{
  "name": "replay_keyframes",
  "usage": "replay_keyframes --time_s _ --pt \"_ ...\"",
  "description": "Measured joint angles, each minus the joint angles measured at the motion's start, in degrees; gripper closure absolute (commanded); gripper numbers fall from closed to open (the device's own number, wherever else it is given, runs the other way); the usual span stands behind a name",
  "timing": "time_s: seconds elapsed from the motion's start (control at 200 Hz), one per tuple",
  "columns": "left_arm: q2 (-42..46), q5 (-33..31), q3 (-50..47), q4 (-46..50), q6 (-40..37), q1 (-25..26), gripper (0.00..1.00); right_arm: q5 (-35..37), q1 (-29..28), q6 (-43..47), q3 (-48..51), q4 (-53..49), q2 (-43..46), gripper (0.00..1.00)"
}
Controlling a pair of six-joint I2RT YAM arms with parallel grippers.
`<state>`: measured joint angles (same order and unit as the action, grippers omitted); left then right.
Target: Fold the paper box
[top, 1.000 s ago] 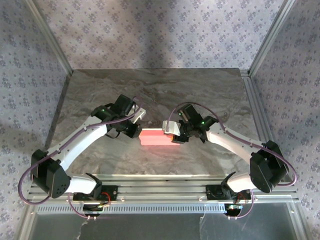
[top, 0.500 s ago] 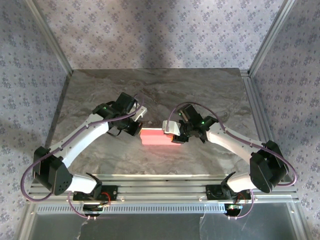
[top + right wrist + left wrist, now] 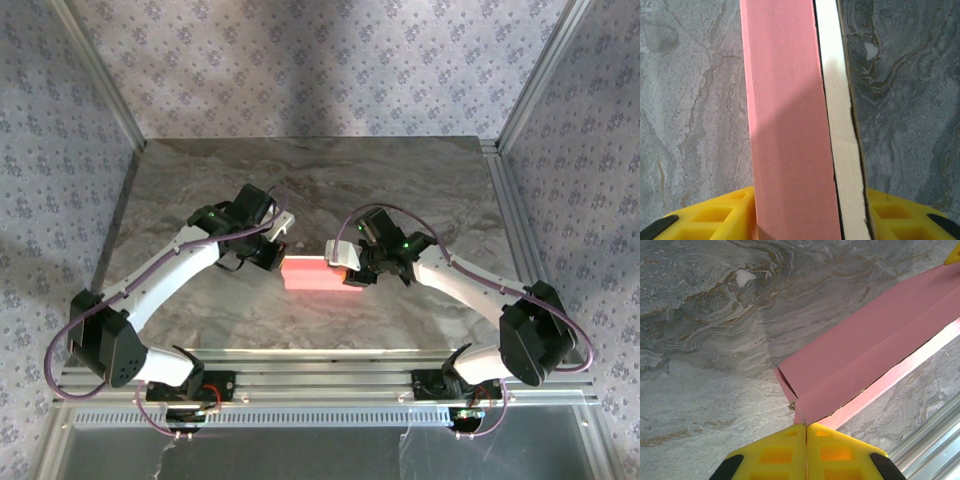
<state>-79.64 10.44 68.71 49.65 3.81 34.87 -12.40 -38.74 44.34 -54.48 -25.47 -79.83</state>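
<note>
Paper box (image 3: pixel 312 274): slim, pink-red, already formed into a long rectangle. It is held above the marble table (image 3: pixel 420 180) by the right gripper, about mid-table, a little toward the near edge. The long axis runs left–right, straight between the two arms, with one gripper at each short end, so neither arm is nearer

Right gripper (image 3: pixel 350 274), at the right end: the wrist view shows yellow fingers (image 3: pixel 715 217) on either side of the box, clamped across its width

Left gripper (image 3: pixel 274 260), at the left end: fingers (image 3: pixel 840 450) pressed flat together, tips touching the end corner. Cannot tell whether a sliver of card is caught between them. From this gripper the box runs away diagonally, ahead and to the right

Container check: the box is the only one, and its interior is hidden. A pale strip (image 3: pixel 837 125) shows along one long edge and a slit (image 3: pixel 784 385) gapes at the left end, so I judge the end flap there not yet tucked
</note>
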Motion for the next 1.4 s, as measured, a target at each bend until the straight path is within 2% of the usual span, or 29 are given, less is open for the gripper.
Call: replay_keyframes --time_s 0.135,0.335,0.775,1.404 --pt "0.0 0.1 0.0 -0.2 2.2 0.0 1.00 0.0 0.1 -0.2 0.0 0.0 0.0 0.53" --pt "-0.1 0.1 0.0 -0.5 7.4 0.0 1.00 0.0 0.2 -0.6 0.0 0.0 0.0 0.53" --pt "-0.4 2.0 -0.4 -5.1 24.0 0.0 1.00 0.0 0.2 -1.5 0.0 0.0 0.0 0.53" --pt "0.2 3.1 -5.0 -12.2 32.4 0.0 1.00 0.0 0.2 -1.7 0.0 0.0 0.0 0.53"
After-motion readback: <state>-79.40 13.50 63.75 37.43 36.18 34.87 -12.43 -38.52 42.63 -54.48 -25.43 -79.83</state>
